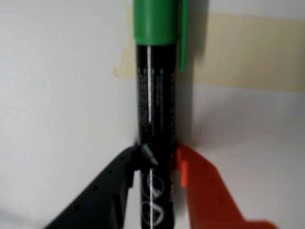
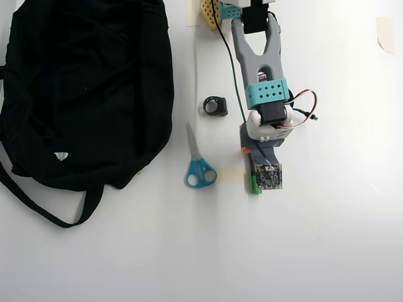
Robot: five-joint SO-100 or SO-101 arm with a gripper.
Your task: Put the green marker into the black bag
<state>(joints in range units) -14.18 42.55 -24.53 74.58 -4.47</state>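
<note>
The fingers (image 1: pixel 155 164) are clamping the green marker (image 1: pixel 155 95) at its barrel, its long axis running straight ahead of them; the black bag (image 2: pixel 82 94) is lying well left across the desk (image 2: pixel 327 239).

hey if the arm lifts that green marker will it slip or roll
The green marker looks rigid, with a smooth glossy barrel, so it might slip. The tool grips near one end, so it may pivot. Its cap clip probably limits rolling.
</note>
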